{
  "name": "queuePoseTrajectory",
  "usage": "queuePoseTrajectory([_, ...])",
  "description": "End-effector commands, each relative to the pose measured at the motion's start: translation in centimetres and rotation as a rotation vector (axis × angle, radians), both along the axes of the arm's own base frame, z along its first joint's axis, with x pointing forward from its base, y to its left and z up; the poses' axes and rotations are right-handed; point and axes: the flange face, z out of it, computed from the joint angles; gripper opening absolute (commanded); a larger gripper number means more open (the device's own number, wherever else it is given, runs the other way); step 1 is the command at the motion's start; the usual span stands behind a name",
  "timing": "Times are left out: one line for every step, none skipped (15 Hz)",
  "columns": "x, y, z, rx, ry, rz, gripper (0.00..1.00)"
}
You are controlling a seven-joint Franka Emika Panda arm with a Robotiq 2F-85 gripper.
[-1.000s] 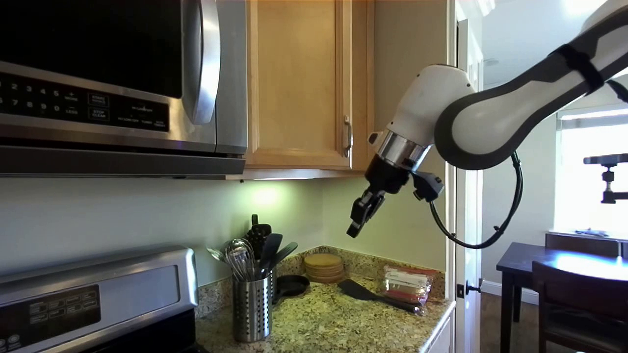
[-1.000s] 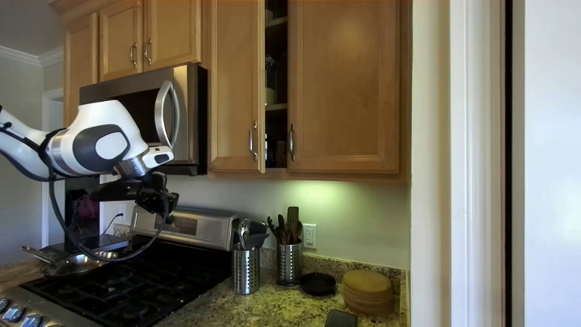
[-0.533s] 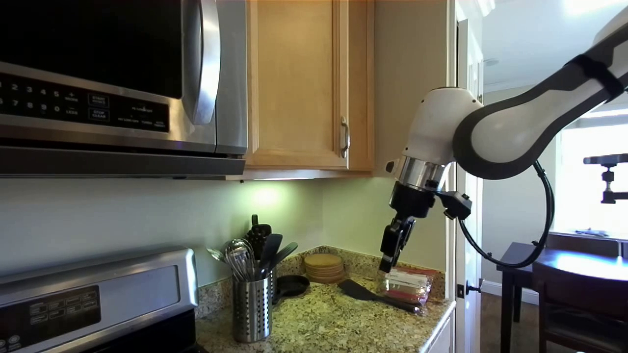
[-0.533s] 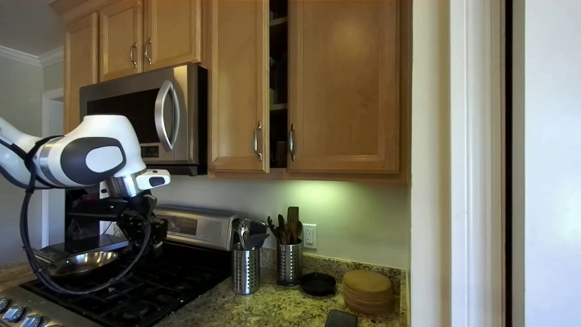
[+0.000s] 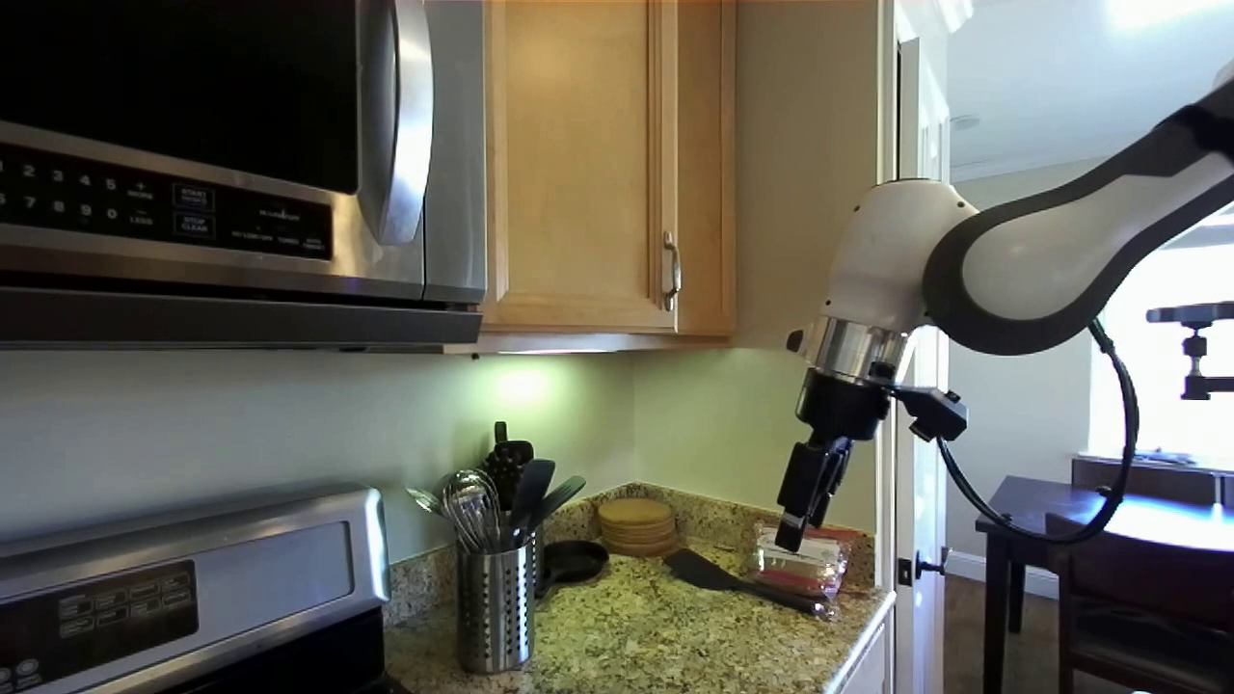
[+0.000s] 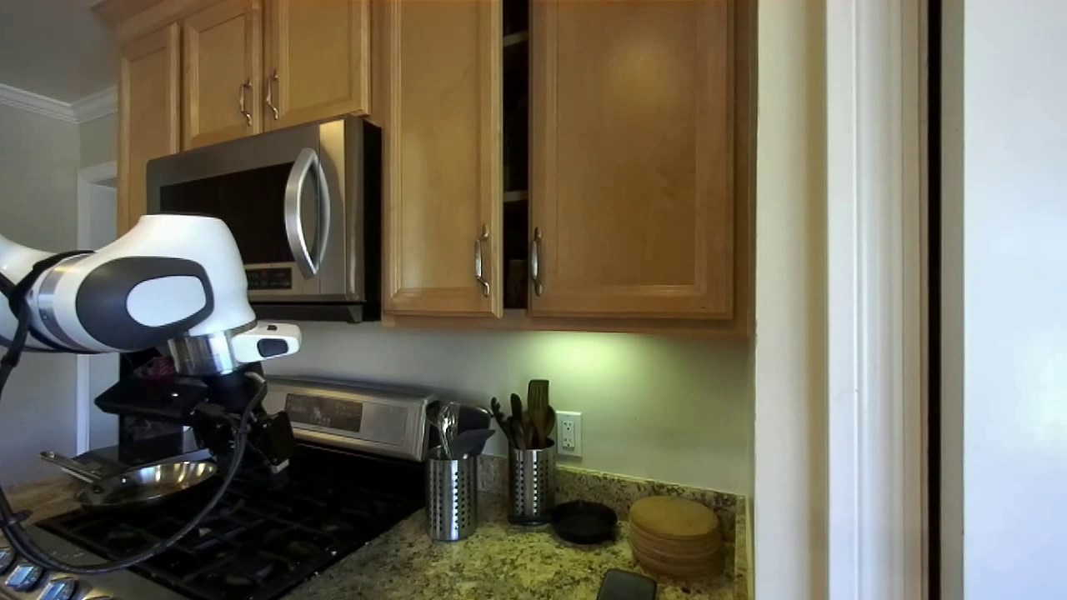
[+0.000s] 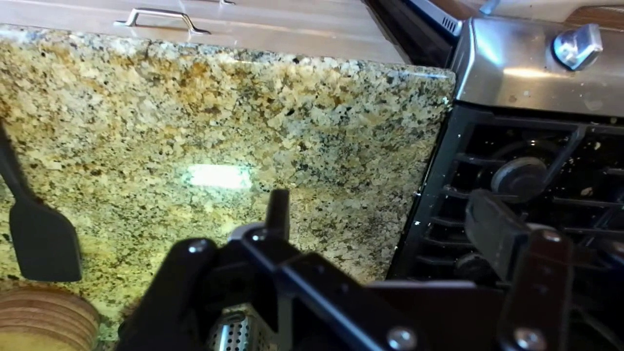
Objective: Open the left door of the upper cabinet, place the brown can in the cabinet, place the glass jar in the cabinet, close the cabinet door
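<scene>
Black gripper (image 7: 379, 200) is hanging with its jaws standing wide apart, the counter (image 7: 292, 122) and the stove (image 7: 516, 85) showing between them; the left door (image 6: 442, 158) of the upper cabinet (image 6: 600, 167) is standing ajar.

Wrist view: close, down onto flat tan-speckled granite counter (image 7: 243, 131). Both exterior views: farther, sharing tall honey-wood upper cabinet (image 6: 575, 158).
</scene>
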Motion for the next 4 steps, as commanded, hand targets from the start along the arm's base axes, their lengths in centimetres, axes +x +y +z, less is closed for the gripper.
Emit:
queuePoseTrajectory([-0.17,-0.05,0.11,0.000,-0.002,-0.001,0.99])
queuePoseTrajectory([-0.24,-0.07,0.20,0.000,-0.004,-0.002,1.00])
queuePoseTrajectory([-0.25,-0.08,0.27,0.001,-0.006,-0.002,1.00])
queuePoseTrajectory([-0.26,-0.07,0.27,0.001,-0.006,-0.002,1.00])
